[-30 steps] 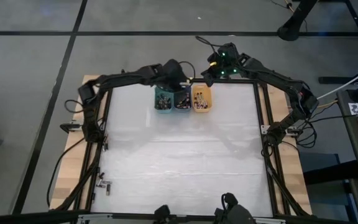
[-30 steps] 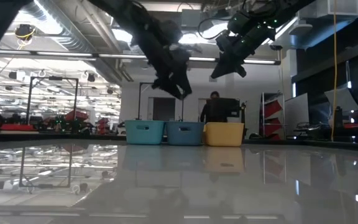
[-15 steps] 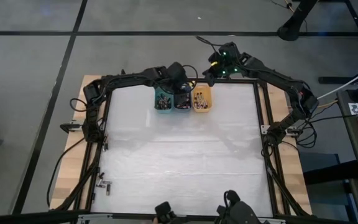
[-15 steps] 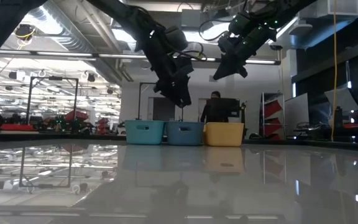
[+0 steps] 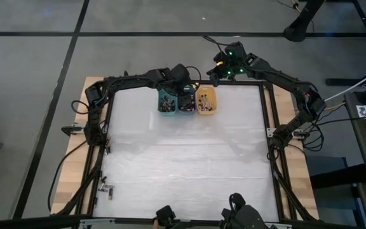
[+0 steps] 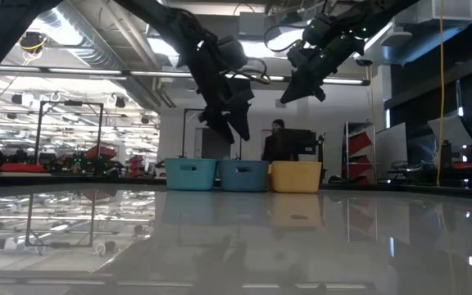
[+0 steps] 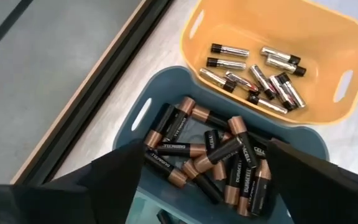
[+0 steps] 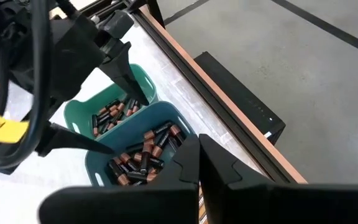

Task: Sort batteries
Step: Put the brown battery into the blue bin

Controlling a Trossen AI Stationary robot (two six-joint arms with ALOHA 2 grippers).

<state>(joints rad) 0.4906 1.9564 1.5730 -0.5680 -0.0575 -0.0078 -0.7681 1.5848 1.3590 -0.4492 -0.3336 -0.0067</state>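
Hovering wide open and empty over the blue bin (image 7: 294, 140), the left claw (image 6: 234, 129) must next move off to the left; the right claw (image 8: 197, 155) waits shut.

left gripper (image 6: 229, 123) | shifted toward blue bin (image 6: 243, 174), seemingly lower

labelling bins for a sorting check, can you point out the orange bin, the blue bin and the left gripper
orange bin (image 7: 334, 46): left wrist view, bare inner floor.
blue bin (image 7: 166, 87): left wrist view, rim.
left gripper (image 6: 234, 129): low view, between fingertips, above the blue bin.
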